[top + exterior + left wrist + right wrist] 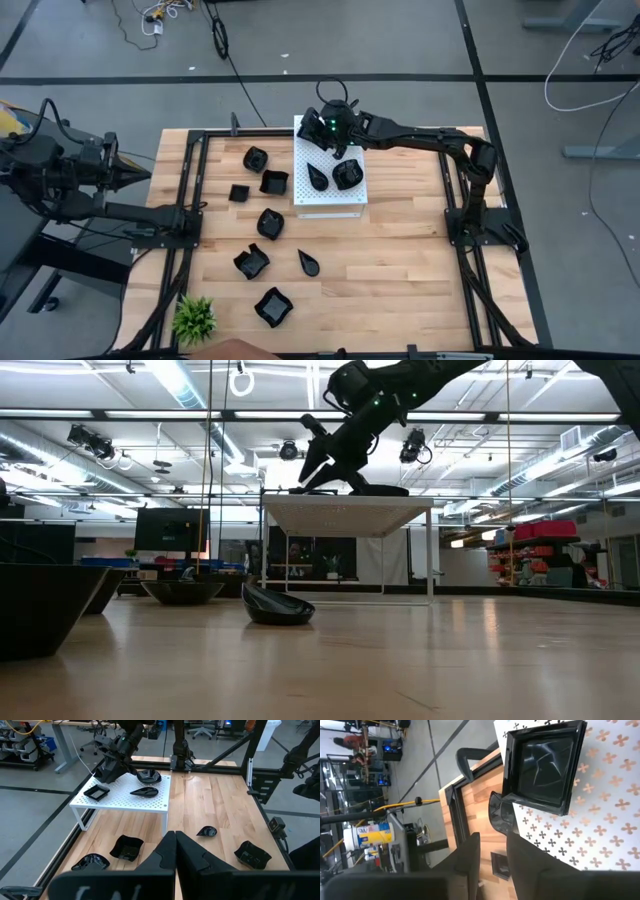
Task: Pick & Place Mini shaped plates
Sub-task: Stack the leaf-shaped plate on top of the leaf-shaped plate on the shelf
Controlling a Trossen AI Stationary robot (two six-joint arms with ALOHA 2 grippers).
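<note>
Hovering over the board, the right claw stands partly open and empty above a square plate; next, fetch another plate.

Right claw parted, left claw closed.

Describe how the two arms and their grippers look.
Both arms are dark, near-black, jointed links. The right arm carries a bulky wrist with a small green light, ending in the right gripper. The left gripper has two smooth, tapered black fingers.
</note>
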